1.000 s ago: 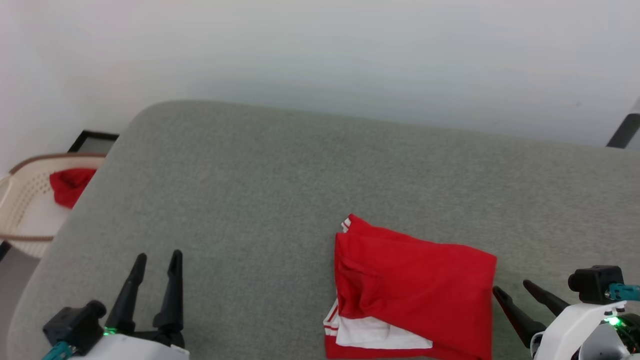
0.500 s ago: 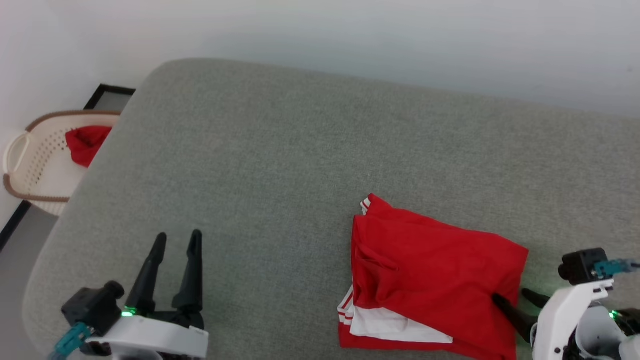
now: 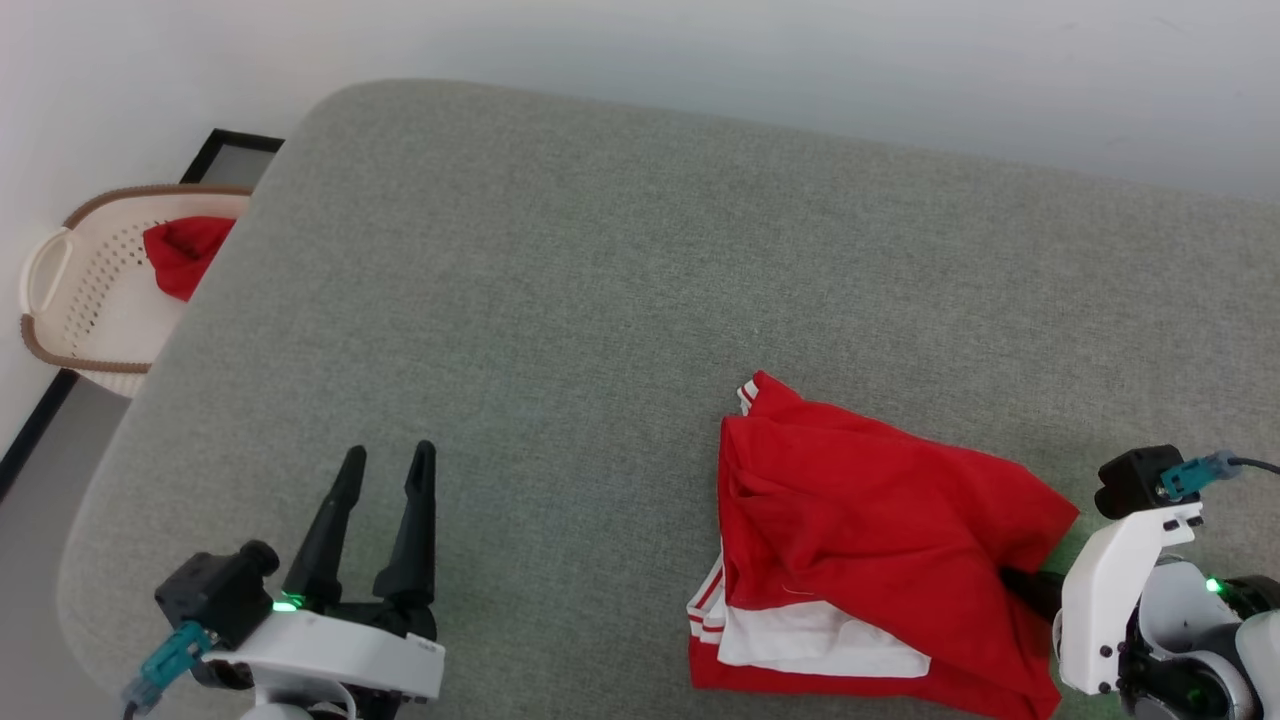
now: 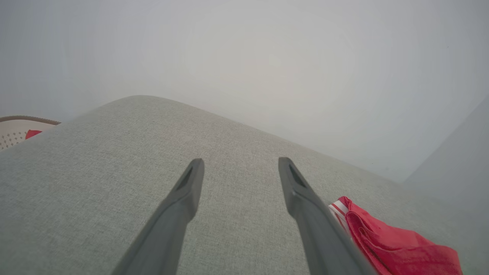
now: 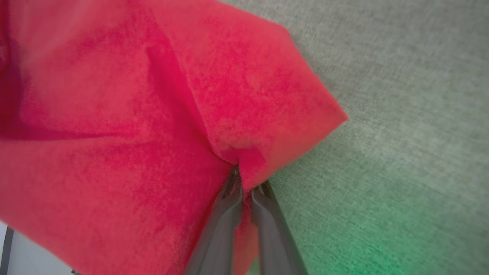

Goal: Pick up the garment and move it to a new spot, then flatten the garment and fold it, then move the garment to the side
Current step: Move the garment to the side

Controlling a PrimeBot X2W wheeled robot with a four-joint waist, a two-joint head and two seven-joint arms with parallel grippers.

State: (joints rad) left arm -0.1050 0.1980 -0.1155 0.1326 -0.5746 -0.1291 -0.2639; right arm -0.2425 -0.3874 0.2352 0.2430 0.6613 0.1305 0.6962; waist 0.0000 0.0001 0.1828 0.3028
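— Where is the garment (image 3: 880, 530)?
— Lower right of the head view. It is folded, red with white trim at its lower left, and lies on the grey fabric worktop (image 3: 560, 280).
— And the right gripper (image 5: 246, 179)?
— Its fingers are clamped on the garment's right edge, with cloth bunched between them.
— The left gripper (image 3: 390, 455)?
— Lower left, fingers apart, well away from the garment. At the upper left, a basket (image 3: 45, 270) holds a red cloth (image 3: 180, 250).

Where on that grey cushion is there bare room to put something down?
The grey cushion is bare along the wall side and between the left gripper and the garment. Crowded at the near right, where the right gripper pinches the garment.
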